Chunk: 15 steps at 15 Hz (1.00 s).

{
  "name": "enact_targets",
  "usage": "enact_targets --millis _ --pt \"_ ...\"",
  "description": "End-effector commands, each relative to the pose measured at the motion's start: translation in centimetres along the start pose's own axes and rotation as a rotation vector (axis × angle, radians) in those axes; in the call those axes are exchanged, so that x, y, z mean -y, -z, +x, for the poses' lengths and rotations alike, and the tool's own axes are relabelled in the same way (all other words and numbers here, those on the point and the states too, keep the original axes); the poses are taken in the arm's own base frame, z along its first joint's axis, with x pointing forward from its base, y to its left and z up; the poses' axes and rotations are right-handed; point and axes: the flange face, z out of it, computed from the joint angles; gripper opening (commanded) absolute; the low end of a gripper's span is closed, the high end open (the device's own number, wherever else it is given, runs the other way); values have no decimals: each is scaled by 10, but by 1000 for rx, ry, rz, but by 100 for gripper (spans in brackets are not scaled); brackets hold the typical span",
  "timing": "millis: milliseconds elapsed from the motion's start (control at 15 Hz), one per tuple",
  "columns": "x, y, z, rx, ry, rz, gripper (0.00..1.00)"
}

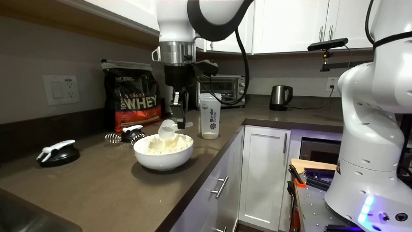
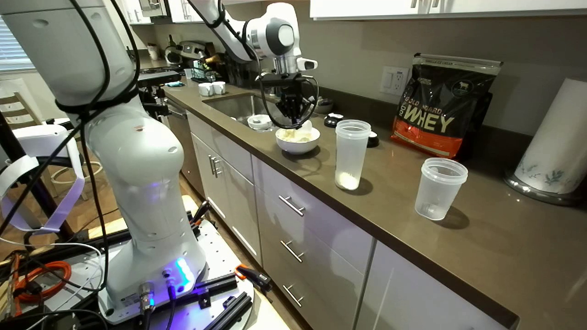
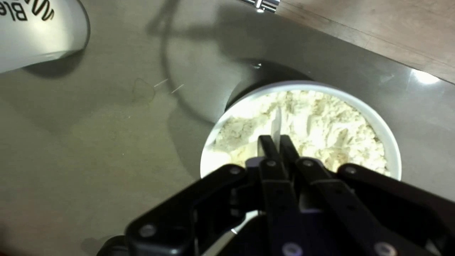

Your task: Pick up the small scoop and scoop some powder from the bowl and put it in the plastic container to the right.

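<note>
The black gripper is pinching the thin, flat handle of a small scoop. The scoop is cloudy white, and its round cup is tipped low over the bowl. It is hard to tell whether that cup touches the powder. The powder is pale cream and crumbly, all bumps and dents, and it lies in the bowl. The bowl is wide, round, smooth and white, and it stands flat on the shiny brown counter. Near it, but apart, the plastic container stands up straight, tall and cloudy, with dark letters on its side. A thin pale layer lies at its bottom. In an exterior view, a shorter clear cup gets narrower toward its base, near a fat white paper roll. A crinkly black and red bag stands by the wall. Curly wire balls lie near round black lids.
</note>
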Motion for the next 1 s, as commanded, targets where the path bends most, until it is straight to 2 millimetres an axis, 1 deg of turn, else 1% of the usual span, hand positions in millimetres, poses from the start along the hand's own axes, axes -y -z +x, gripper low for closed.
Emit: enact_targets --millis 0,267,733,800,933 --pt "3 3 0 -15 -7 -62 3" --pt "6 0 5 -29 -17 -122 3" --pt "10 -6 13 -61 -65 -177 3" --pt "10 -8 15 -68 -74 -178 3" --pt "6 -9 25 -81 -96 -180 3"
